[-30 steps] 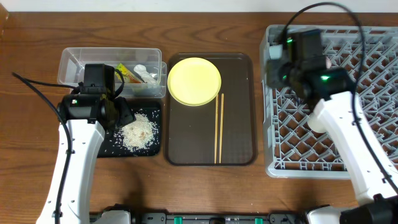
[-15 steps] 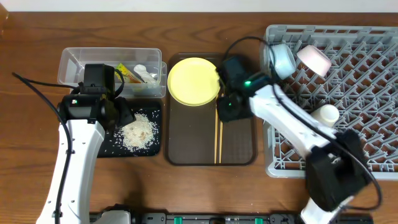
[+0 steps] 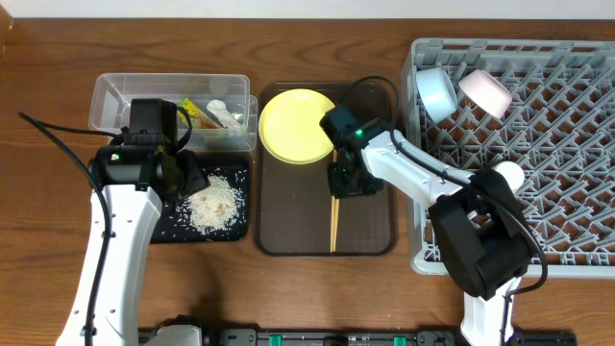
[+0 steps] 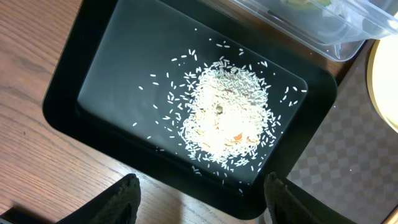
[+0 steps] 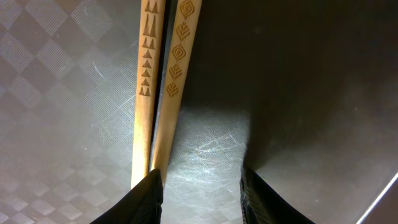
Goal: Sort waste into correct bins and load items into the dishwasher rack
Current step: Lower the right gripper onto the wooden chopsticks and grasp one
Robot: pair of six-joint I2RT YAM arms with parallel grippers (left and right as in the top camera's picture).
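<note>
The chopsticks (image 3: 335, 210) lie on the dark brown serving tray (image 3: 370, 226) beside the yellow plate (image 3: 300, 125). My right gripper (image 3: 346, 183) is open, low over the tray; in the right wrist view (image 5: 199, 193) the chopsticks (image 5: 158, 81) pass under its left finger, none between the jaws. My left gripper (image 4: 199, 202) is open and empty above the near edge of the black tray (image 4: 93, 93), which holds the rice (image 4: 227, 115). The clear container (image 3: 115, 101) holds the snack wrapper (image 3: 199, 111) and white paper pieces (image 3: 226, 113). The rack (image 3: 567, 173) holds the blue bowl (image 3: 435, 92), pink bowl (image 3: 485, 91) and white cup (image 3: 505, 176).
The black tray (image 3: 168, 226) sits just in front of the clear container, left of the serving tray. The rack takes up the right side. Bare wooden table (image 3: 58, 192) lies to the left and front.
My right arm has swung from over the rack's far left corner down to the serving tray, its gripper now low at the chopsticks. The left arm has not moved.
</note>
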